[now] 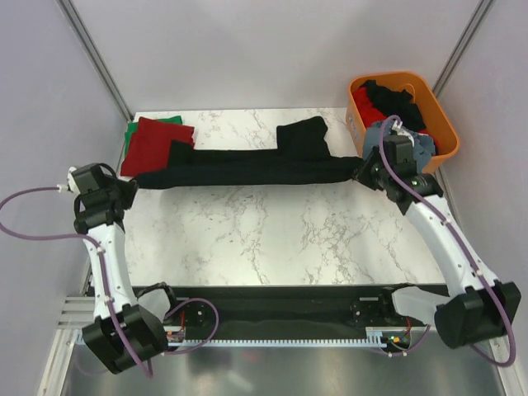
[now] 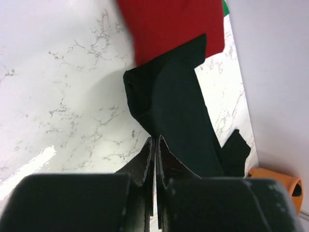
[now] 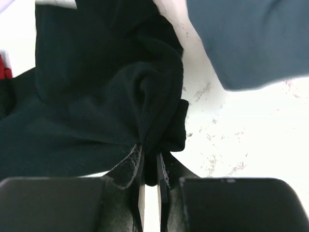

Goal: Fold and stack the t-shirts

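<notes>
Soft black cloth t-shirt [image 1: 247,169] lies pulled into a long rumpled band on the white marble-patterned tabletop [image 1: 272,231], one end just beside the orange plastic basket [image 1: 445,124]. At that end the right gripper [image 3: 149,166] is clamped on bunched black fabric, fingers nearly together. At the end far from the basket the left gripper [image 2: 154,150] is pinched tight on a thin cloth edge. There a flat folded dark red shirt [image 1: 157,142] sits on a green shirt [image 1: 129,136]. A smooth grey-blue shirt [image 3: 251,38] is draped at the basket's near wall.
</notes>
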Motion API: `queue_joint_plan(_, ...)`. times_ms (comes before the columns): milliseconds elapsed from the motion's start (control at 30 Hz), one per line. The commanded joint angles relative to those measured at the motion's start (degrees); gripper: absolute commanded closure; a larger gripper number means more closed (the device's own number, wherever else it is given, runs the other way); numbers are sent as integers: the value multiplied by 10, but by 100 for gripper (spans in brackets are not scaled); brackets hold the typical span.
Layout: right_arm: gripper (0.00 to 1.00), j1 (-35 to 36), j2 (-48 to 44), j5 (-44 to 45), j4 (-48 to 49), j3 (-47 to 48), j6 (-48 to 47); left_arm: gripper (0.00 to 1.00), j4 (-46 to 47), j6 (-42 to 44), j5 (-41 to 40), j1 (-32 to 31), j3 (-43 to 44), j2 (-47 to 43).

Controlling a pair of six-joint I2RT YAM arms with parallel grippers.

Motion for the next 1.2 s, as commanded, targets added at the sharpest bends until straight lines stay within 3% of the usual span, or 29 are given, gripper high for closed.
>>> queue_joint_plan(0, 100, -1, -30, 19, -65, -95, -2, 98, -62, 26, -10, 17, -41, -29)
queue_joint_plan(100, 100, -1, -73, -2, -48, -180, 7, 98, -62, 28, 9, 27, -117, -56)
queue_joint_plan(300, 100, 0, -121, -4, -74, -243, 7, 98, -67, 25, 11, 49, -205, -112)
queue_joint_plan(600, 100, -1, -168, -26, -98, -295, 61, 98, -126, 26, 12, 67, -169, -132)
queue_joint_plan(933, 100, -1, -240, -20, -153, -306, 87, 98, -183, 19, 81, 86, -168, -194)
queue_joint_plan(1033, 91, -1, -257, -27, -175, -317, 91, 91, -217, 24, 83, 86, -168, -237)
queue_joint_plan(1133, 45, -1, -299, -35, -196, -329, 92, 75, -258, 41, 67, 85, -159, -257)
queue_joint_plan(1167, 23, -1, -312, -67, -197, -328, 90, 51, -263, 52, 67, 84, -155, -255)
